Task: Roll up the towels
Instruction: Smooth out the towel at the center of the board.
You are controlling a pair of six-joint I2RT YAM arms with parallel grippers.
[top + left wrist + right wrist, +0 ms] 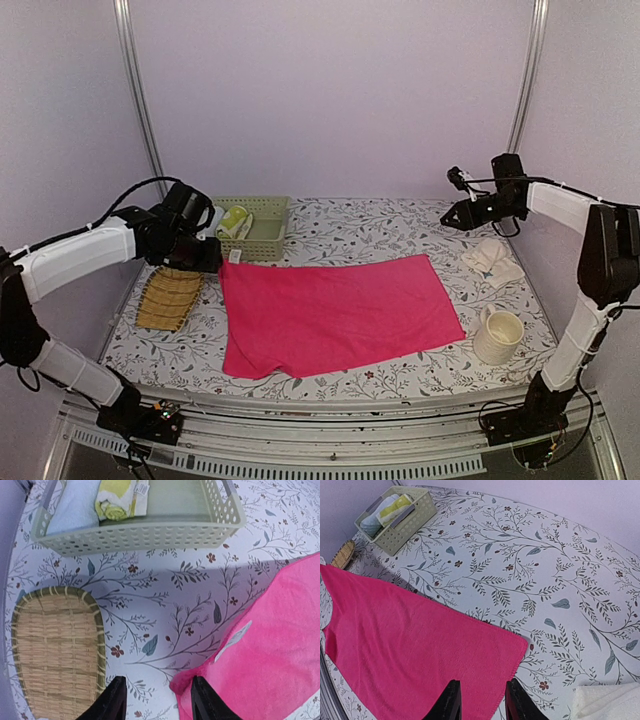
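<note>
Pink towel [335, 315] lies spread out, mid-table, between the two grippers and held by neither, its far-left corner up in the air. Left gripper [156, 686]: fingers apart, the pink towel's corner poking into the gap beside one finger. The towel's far-left corner sits right at the tip of one finger [200, 695]; I cannot tell if it touches. The white tag [232, 640] lies on that corner, just ahead of that fingertip. The rest of the pink cloth runs off to that finger's side. Right gripper [481, 686]: fingers also apart, nothing clamped. From the top camera it hangs in the air past the towel's far-right corner. In its wrist view that corner lies below and just ahead of the fingertips, with the short edge of the towel passing under the gap. The cream-white towel [492, 262] lies crumpled near the right gripper on its outer side, apart from the pink one; the right wrist view catches only an edge of it [610, 702]. Further out: straw mat [57, 650] lies just beside the left gripper on its outer side, near the other finger. The green basket [140, 535] is ahead of the left fingertips with rolled cloth inside. The mug [497, 337] stands upright well nearer the arm bases than the right gripper, close to the pink towel's near-right corner.
</note>
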